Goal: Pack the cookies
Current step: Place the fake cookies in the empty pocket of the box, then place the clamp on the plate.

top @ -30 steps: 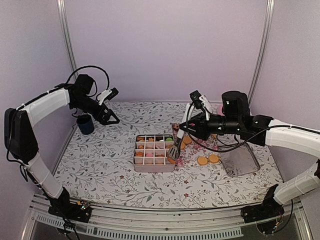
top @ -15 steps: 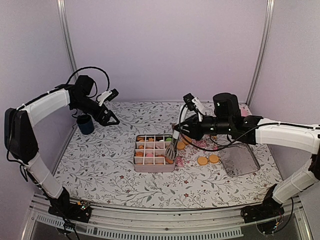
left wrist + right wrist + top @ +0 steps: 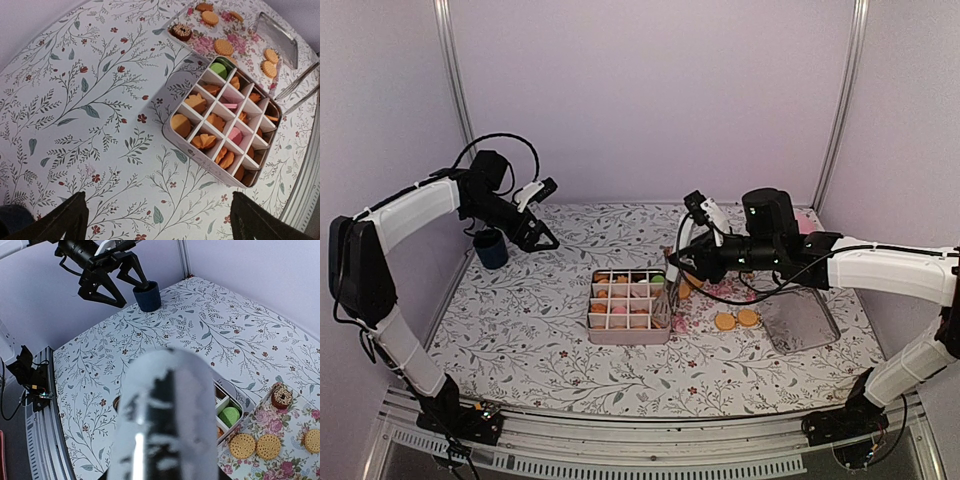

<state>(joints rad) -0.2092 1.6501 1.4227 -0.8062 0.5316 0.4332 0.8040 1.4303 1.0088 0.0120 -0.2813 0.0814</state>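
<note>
On the floral table [image 3: 520,330] we see cookies [image 3: 180,125] filling the divided box [image 3: 628,338], lying flat or tilted on edge. Our right jaws grip tongs [image 3: 671,292] at its right edge, with loose cookies flat beyond. Farther left, our left jaws gape.

The right arm [image 3: 880,262] reaches farther left than a second ago, and its black wrist block sits nearer the pale square divided box [image 3: 628,336]. The right gripper [image 3: 678,263] is lower and closer in as well. The grey metal tongs hanging from it were earlier tilted across the box's right edge. Now they stand closer to upright, their tips lower at the box's right-hand column.
</note>
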